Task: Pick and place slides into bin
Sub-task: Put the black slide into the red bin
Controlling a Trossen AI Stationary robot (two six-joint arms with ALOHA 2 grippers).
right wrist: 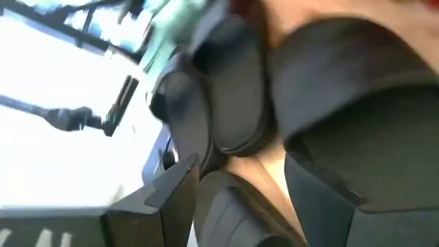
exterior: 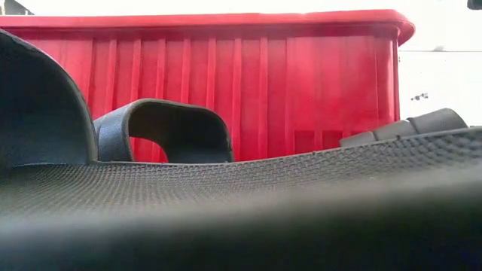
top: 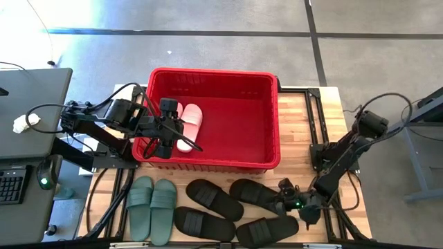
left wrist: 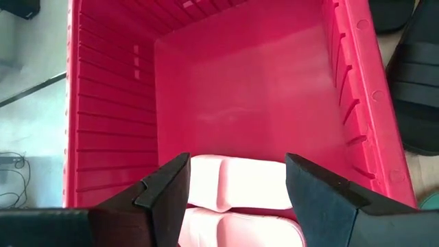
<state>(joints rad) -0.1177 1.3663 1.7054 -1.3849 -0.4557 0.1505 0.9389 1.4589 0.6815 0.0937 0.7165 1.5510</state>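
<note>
You have one red bin. You can count two pale pink slides inside it, two sage green slides on the table, and four black slides beside them, eight in all.

1. No text, label, brand, number or sign can be read in any of the four views.
2. The red bin shows plain walls and rim, with no lettering visible.
3. The slides at the table's front edge, sage green and black, show no readable marks on straps or soles.
4. The keyboard at the left edge of the high view is too small for any key legends to be made out.
</note>
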